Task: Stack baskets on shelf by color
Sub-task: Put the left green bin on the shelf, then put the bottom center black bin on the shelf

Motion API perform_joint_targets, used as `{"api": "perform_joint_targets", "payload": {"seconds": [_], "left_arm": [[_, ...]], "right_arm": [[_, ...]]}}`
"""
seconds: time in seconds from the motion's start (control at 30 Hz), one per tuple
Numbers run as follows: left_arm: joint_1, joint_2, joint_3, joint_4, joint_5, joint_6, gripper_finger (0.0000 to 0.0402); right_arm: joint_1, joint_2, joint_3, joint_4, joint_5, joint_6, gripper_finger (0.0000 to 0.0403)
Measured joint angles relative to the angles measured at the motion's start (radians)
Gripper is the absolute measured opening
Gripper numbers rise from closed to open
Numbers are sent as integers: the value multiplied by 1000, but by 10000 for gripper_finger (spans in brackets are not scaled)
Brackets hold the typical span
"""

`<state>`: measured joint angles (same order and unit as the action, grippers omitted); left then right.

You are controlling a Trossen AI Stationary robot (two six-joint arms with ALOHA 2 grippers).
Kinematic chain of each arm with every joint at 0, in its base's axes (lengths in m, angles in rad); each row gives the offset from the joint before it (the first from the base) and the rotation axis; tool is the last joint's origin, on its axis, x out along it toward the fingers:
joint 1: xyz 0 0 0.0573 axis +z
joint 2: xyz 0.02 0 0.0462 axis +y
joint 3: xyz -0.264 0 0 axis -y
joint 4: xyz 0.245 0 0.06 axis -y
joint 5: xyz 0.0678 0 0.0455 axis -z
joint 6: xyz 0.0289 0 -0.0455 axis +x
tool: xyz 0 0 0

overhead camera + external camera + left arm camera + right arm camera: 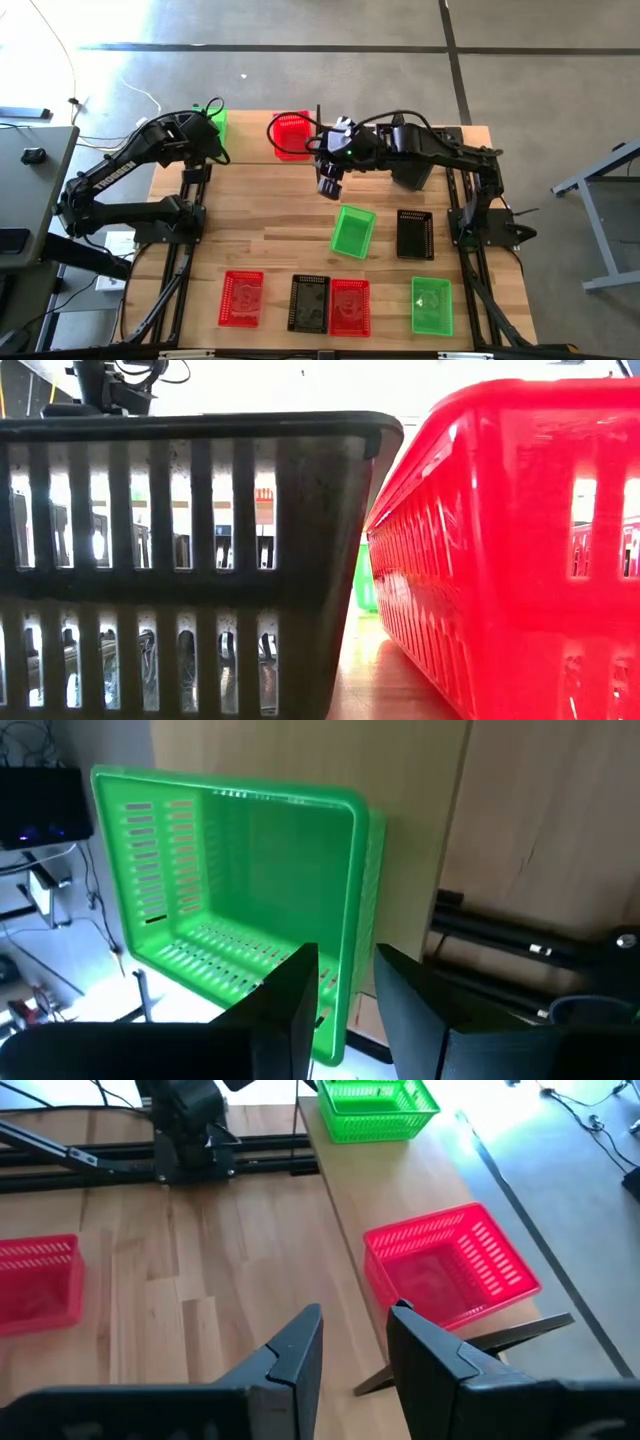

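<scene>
The light-wood shelf [250, 125] runs along the table's far edge. One green basket [213, 120] rests by its base at the shelf's left end and one red basket [291, 135] beside it. My left gripper [348, 970] is open at the green basket [240, 890], with both fingers outside it. My right gripper [330, 185] is open and holds nothing. It hovers just near of the red basket [450, 1275]. Six baskets lie on the tabletop: green [353, 231], black [415, 235], red [241, 298], black [309, 303], red [349, 306] and green [431, 305]. A third black basket does not show. My left gripper is at the green basket's side wall [352, 935], slanting down from above, with both fingers outside the basket. A gap shows beside the wall. I cannot tell whether either finger touches it. The basket sits upright on the shelf.
The black shelf frame rails [185, 250] run down both sides of the table. In the low view, the near black basket [180, 560] and red basket [520, 540] fill the picture. Bare wood lies between the shelf and the loose baskets. A grey bench [30, 160] stands off the table's left.
</scene>
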<state>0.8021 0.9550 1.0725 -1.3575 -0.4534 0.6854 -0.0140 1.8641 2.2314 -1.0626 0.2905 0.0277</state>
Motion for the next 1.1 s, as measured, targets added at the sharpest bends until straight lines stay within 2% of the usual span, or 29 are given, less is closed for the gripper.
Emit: {"api": "perform_joint_targets", "payload": {"seconds": [0.3,0.5,0.67,0.9,1.1], "left_arm": [[-11,-5,0,-6,0,-112,90],[-11,-7,0,-7,25,-157,90],[-24,-8,0,-5,124,-179,90],[-104,-8,0,-5,271,-258,90],[-199,-8,1,-5,426,-418,90]], "right_arm": [[35,0,0,3,-16,50,102],[69,0,0,6,-101,156,102],[113,0,-19,16,-114,238,102],[178,0,-99,130,-116,325,102],[244,0,-170,273,-139,334,102]]}}
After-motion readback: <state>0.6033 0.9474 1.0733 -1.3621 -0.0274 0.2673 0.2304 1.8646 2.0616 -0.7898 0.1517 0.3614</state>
